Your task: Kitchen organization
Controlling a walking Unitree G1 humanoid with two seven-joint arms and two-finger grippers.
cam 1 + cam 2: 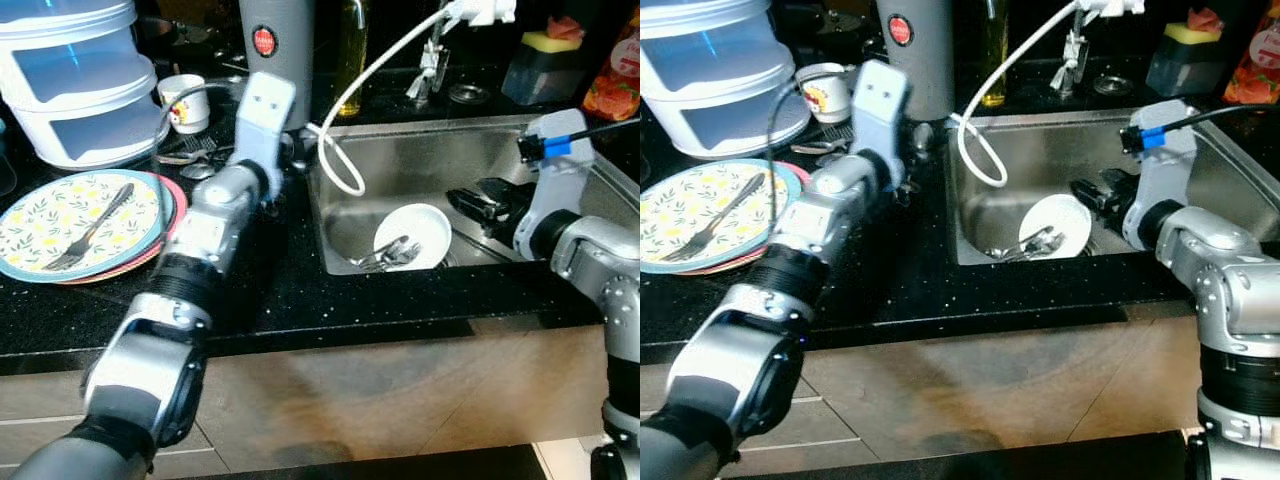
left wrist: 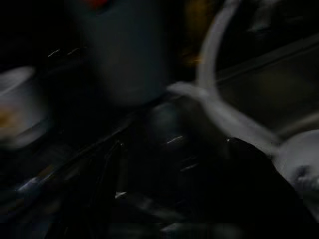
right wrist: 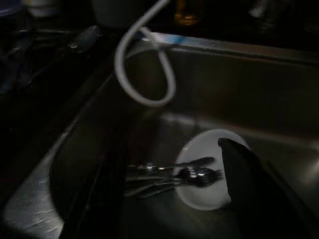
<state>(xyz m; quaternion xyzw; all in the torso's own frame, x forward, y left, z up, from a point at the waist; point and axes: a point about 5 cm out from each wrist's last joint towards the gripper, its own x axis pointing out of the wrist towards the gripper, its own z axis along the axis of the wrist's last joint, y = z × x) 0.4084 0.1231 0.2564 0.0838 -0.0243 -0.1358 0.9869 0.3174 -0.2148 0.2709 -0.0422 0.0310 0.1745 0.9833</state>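
We are reaching our right hand (image 1: 470, 203), fingers parted and empty, toward the small round white plate (image 1: 425, 228) bearing steel cutlery (image 1: 388, 256) in the stainless sink (image 1: 560, 140), best gripping its bare rim.

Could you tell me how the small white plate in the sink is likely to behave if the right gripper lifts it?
The small round white plate looks like glazed ceramic, so it is probably stiff, fragile and somewhat slippery in the steel sink. The metal cutlery resting on it would likely slide off if it tilts. The right gripper hovers beside its rim; a thin-edge pinch may slip.
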